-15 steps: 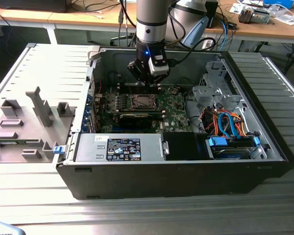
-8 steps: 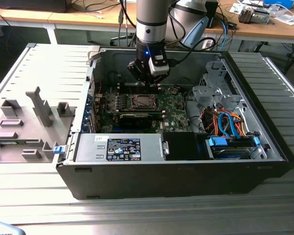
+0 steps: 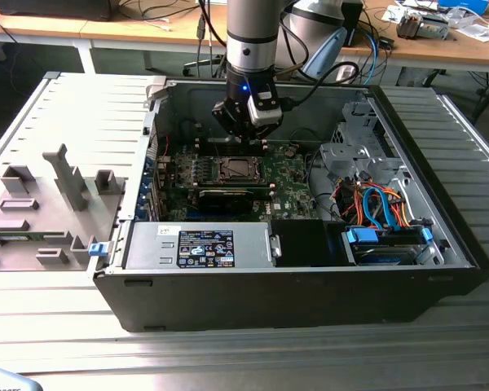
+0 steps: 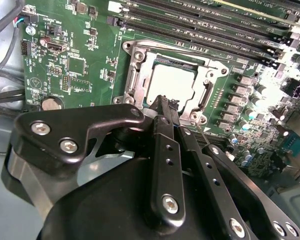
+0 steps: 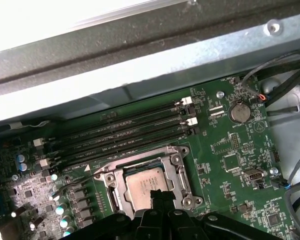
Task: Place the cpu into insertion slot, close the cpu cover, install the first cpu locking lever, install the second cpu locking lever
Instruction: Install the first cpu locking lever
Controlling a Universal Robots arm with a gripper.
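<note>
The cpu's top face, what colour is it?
Dull silver-grey; the cpu shows best in the first wrist view.

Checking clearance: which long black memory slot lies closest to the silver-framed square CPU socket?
The slot bordering the socket's frame; the other three lie beyond, toward the case wall.

A ribbed grey metal table [image 3: 440, 342] fills the foreground of the exterior view. Behind it runs a long wooden desk [image 3: 106, 31] on white legs, strewn with dark cables; papers and a small device [image 3: 422, 24] lie near its end toward the exterior view's right. Beneath the desk the floor is dim, with a chair base [image 3: 202, 63]
</note>
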